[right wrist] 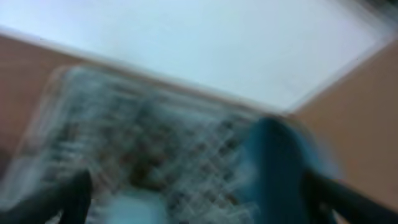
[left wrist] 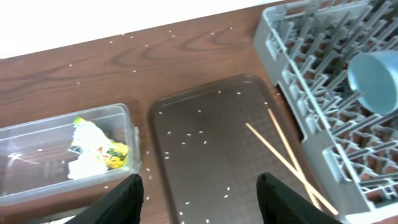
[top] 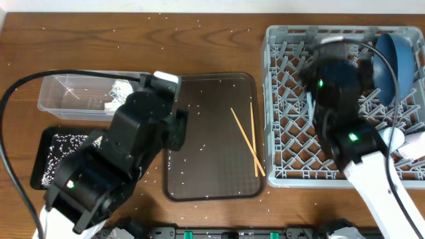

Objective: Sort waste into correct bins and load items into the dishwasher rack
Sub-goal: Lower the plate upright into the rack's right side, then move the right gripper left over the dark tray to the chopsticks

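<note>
Two wooden chopsticks (top: 247,139) lie crossed on the right part of the brown serving tray (top: 206,166); they also show in the left wrist view (left wrist: 283,158). The grey dishwasher rack (top: 292,153) holds the large blue plate (top: 397,60) on edge at its far right and a light blue cup (left wrist: 375,81). The clear tub (top: 63,96) holds the green-yellow wrapper (left wrist: 106,149) and white paper. The black tray (top: 46,143) holds rice grains. My left gripper (left wrist: 200,202) is open and empty above the serving tray's far left. My right gripper (right wrist: 202,199) is open over the rack; its view is blurred.
Rice grains are scattered over the wooden table (top: 99,46) and the serving tray. The rack fills the right side. My left arm covers the table between the black tray and the serving tray. The carrot and brown lump are out of view.
</note>
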Robot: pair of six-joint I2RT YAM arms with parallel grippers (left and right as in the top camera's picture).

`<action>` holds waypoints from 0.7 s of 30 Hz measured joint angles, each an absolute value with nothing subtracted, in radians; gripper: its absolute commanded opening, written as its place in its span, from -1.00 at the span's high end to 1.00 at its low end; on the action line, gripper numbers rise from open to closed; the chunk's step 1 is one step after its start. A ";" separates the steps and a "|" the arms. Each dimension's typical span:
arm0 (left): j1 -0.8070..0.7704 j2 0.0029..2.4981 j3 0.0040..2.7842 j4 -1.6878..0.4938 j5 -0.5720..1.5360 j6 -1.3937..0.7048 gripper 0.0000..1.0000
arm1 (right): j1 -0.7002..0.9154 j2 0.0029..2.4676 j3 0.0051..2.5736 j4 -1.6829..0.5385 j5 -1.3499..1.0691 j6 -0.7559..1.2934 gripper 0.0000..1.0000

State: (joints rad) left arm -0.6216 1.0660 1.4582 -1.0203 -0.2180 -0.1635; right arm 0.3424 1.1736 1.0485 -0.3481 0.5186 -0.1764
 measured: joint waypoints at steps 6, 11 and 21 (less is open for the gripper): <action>-0.589 1.078 1.458 -1.055 -0.242 -0.178 -0.18 | 0.421 1.156 1.048 -0.557 0.049 0.066 -0.98; -0.517 1.072 1.458 -1.069 -0.247 -0.199 -0.22 | 0.526 1.258 1.047 -0.636 -0.108 0.131 -0.92; -0.384 1.012 1.458 -1.219 -0.255 -0.252 -0.96 | 0.599 1.543 1.047 -0.720 -0.137 0.210 -0.34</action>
State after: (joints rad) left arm -0.3836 1.0119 1.4582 -1.2186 -0.2554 -0.2523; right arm 0.5995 1.5429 1.0473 -0.7197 -0.1371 0.2096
